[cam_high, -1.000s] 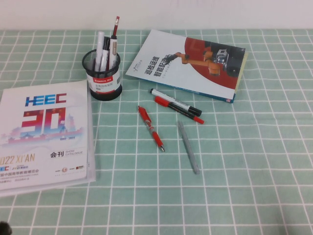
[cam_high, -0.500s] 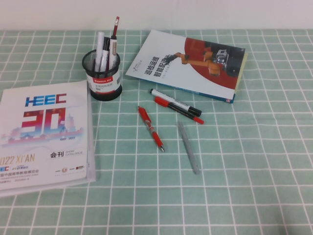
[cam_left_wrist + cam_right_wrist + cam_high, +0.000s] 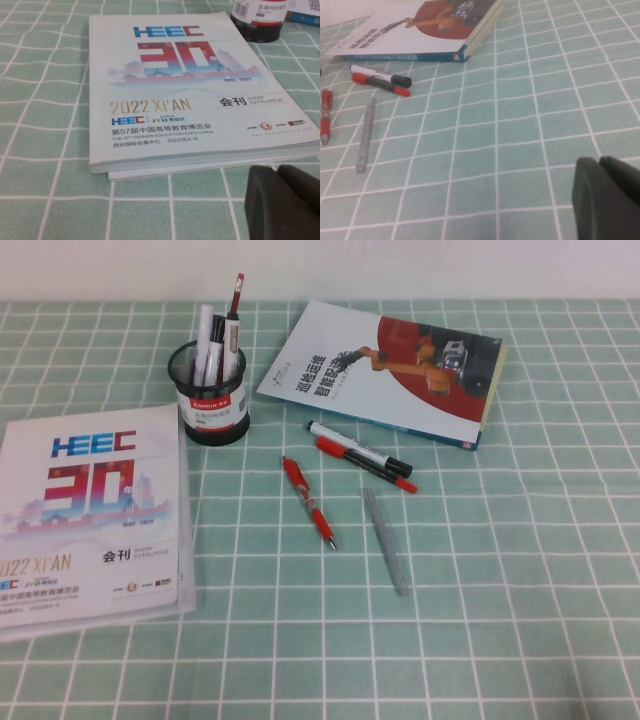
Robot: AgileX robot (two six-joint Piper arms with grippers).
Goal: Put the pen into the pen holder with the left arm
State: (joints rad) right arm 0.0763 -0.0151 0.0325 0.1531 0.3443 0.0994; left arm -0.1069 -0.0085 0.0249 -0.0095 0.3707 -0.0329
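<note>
Pen [image 3: 204, 332] is home: the slim white one stands upright in the pen holder [image 3: 213, 392], at about 10 o'clock on the table [image 3: 520, 570], among two other pens. Left gripper [image 3: 278, 172] hangs low off the near corner of the HEEC catalogue [image 3: 185, 90], fingers pressed together, holding nothing; the holder sits well apart from it, across the catalogue toward 12 o'clock. Right gripper [image 3: 600, 162] hovers over bare table at 5 o'clock, likewise closed, the grey pen [image 3: 365, 135] well clear of it.

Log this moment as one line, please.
pen in pen holder | left gripper shut near catalogue | right gripper shut over tablecloth
</note>
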